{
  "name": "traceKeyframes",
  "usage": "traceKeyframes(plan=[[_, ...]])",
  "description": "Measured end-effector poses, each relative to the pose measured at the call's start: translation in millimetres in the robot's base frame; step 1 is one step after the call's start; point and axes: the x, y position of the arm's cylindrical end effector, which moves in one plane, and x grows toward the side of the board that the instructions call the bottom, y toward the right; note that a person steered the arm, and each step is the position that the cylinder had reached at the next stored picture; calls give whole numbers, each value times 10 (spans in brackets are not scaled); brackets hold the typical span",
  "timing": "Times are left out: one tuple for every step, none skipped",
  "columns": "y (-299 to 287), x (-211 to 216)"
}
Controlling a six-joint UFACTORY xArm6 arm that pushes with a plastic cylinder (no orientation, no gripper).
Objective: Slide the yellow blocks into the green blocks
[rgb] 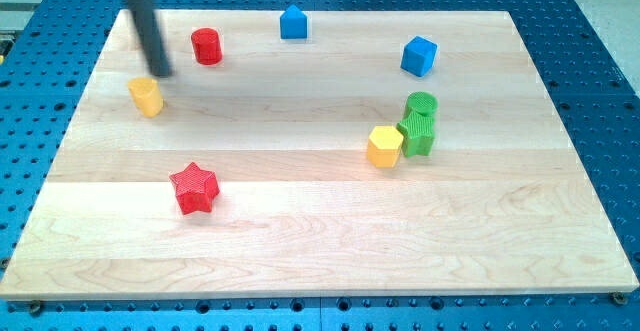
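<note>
My tip [162,72] is at the view's upper left, just above and a little right of a small yellow block [146,97], close to it but apart. A second yellow block, hexagonal [384,146], sits right of centre and touches a green star-shaped block [418,134]. A green cylinder [422,104] stands directly above that green block, touching it. The rod rises from the tip toward the view's top left and is blurred.
A red cylinder [207,46] stands right of my tip. A red star [194,188] lies lower left. A blue house-shaped block [293,22] is at the top centre. A blue cube [419,56] is at the upper right. The wooden board [320,261] rests on a blue perforated table.
</note>
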Motion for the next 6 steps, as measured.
traceKeyframes(plan=[[298, 553], [1476, 719], [2277, 741], [1328, 432], [797, 1040], [1686, 1239]])
